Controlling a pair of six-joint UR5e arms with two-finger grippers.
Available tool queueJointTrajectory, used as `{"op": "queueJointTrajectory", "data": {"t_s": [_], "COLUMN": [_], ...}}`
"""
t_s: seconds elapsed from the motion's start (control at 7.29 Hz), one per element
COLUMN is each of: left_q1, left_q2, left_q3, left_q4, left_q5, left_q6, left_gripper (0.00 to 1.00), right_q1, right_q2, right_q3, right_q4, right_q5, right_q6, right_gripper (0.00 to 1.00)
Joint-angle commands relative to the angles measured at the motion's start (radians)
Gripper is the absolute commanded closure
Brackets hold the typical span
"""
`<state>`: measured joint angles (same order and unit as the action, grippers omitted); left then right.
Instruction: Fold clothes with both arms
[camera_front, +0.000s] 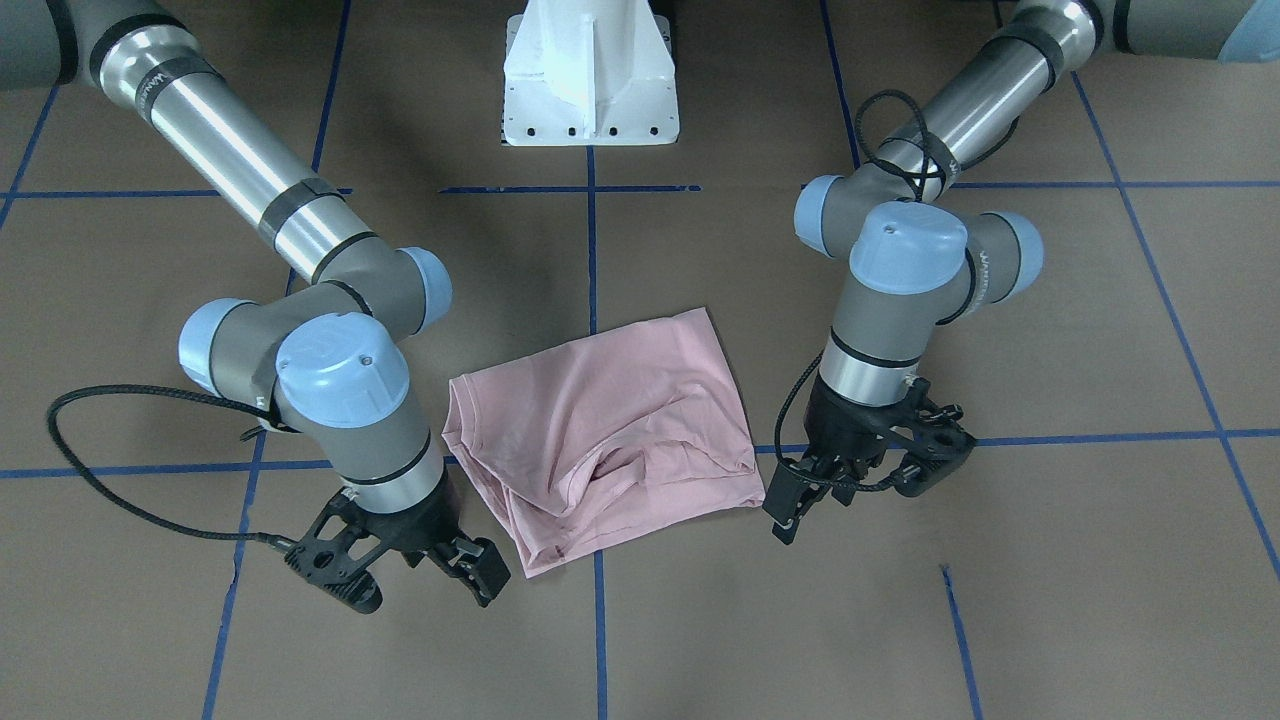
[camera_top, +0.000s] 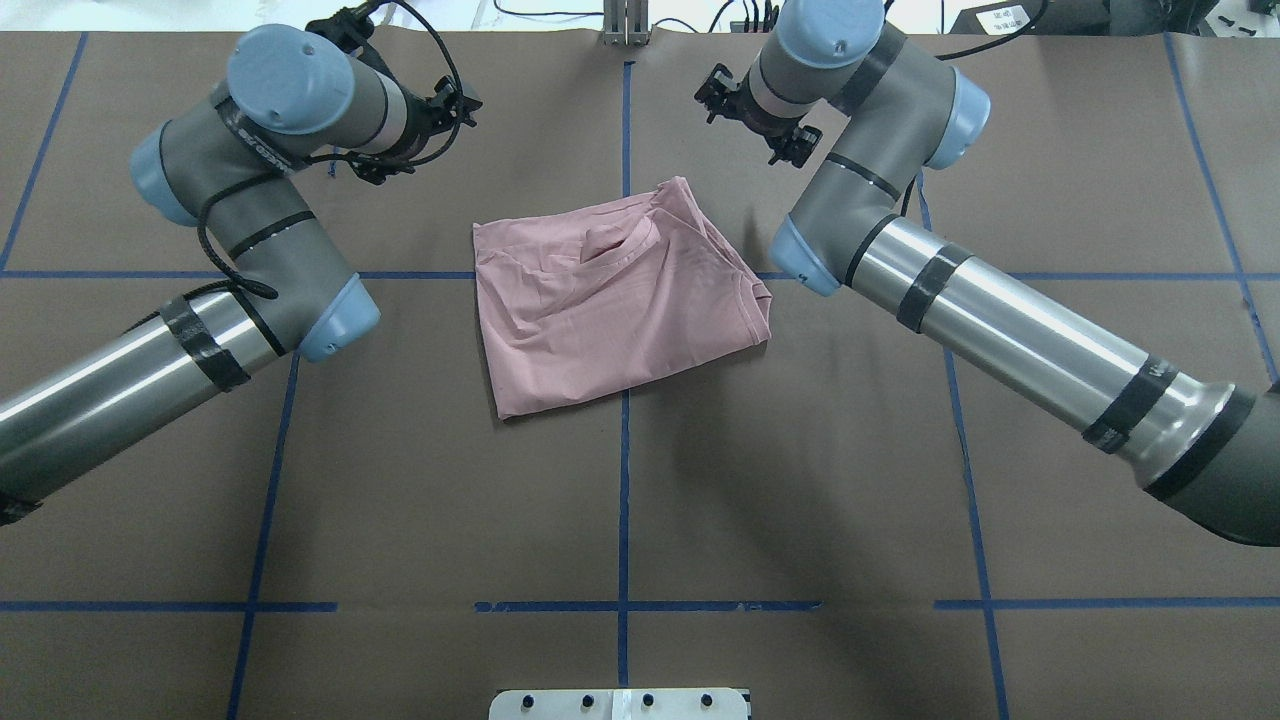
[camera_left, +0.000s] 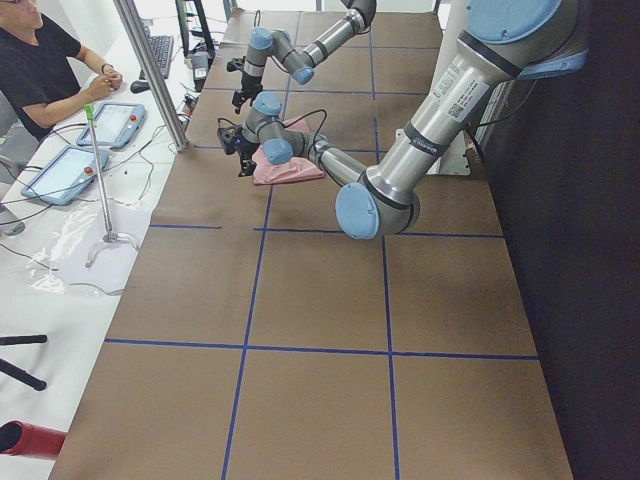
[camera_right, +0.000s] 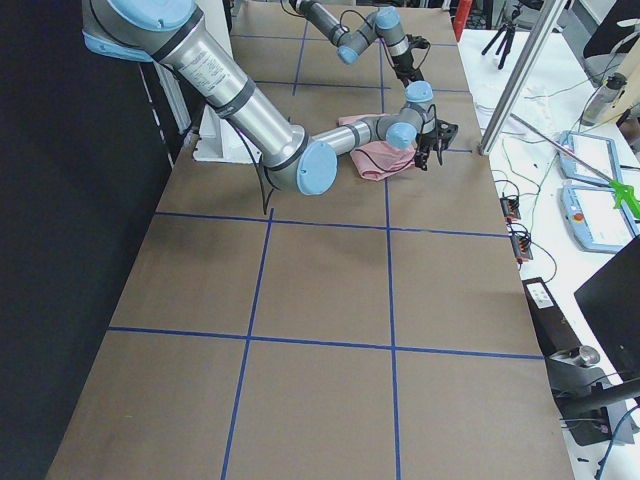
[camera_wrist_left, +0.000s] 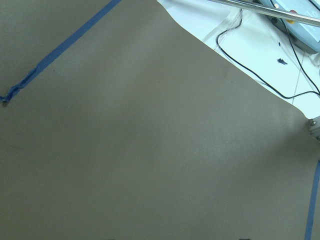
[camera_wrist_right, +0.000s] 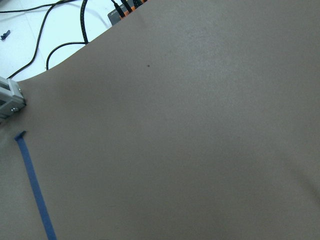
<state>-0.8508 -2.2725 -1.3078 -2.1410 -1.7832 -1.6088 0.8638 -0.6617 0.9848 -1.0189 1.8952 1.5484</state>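
Left gripper (camera_front: 858, 482): jaws spread wide, nothing held; its inner finger is just beside one operator-side corner of the pink T-shirt (camera_front: 610, 430). Right gripper (camera_front: 415, 572): jaws also wide, nothing held, just beside the shirt's other operator-side corner. The T-shirt lies folded, plain side up, rumpled mid-panel, between both grippers on the brown table (camera_front: 900, 620), straddling a blue tape line (camera_front: 598, 620).

A robotics lab: a counter (camera_top: 400, 480) papered brown and gridded with blue tape (camera_top: 623, 480), a left arm (camera_top: 240, 250) and right arm (camera_top: 1000, 320) flanking a white pedestal (camera_front: 590, 70), and an operator (camera_left: 40, 60) seated with pendants (camera_left: 65, 172) past the counter's far edge by a metal post (camera_left: 152, 75).
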Motion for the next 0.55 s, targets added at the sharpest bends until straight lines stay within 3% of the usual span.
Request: {"op": "queueJointTrajectory", "data": {"t_s": [0.0, 0.14, 0.41], "left_q1": [-0.107, -0.167, -0.325], "left_q2": [0.095, 0.172, 0.275], "left_q3": [-0.113, -0.199, -0.357], "left_q4": [0.013, 0.029, 0.228], "left_q5": [-0.123, -0.154, -0.214], "left_q6": [0.189, 0.323, 0.685], "left_gripper": [0.00, 0.00, 0.00], "right_q1": [0.140, 0.214, 0.358], "right_q2": [-0.061, -0.109, -0.334], "right_q3": [0.128, 0.226, 0.448], "right_q4": [-0.166, -0.325, -0.484], "right_q5": [0.117, 0.161, 0.269], "right_q6": [-0.231, -0.428, -0.854], "right_gripper": [0.00, 0.00, 0.00]}}
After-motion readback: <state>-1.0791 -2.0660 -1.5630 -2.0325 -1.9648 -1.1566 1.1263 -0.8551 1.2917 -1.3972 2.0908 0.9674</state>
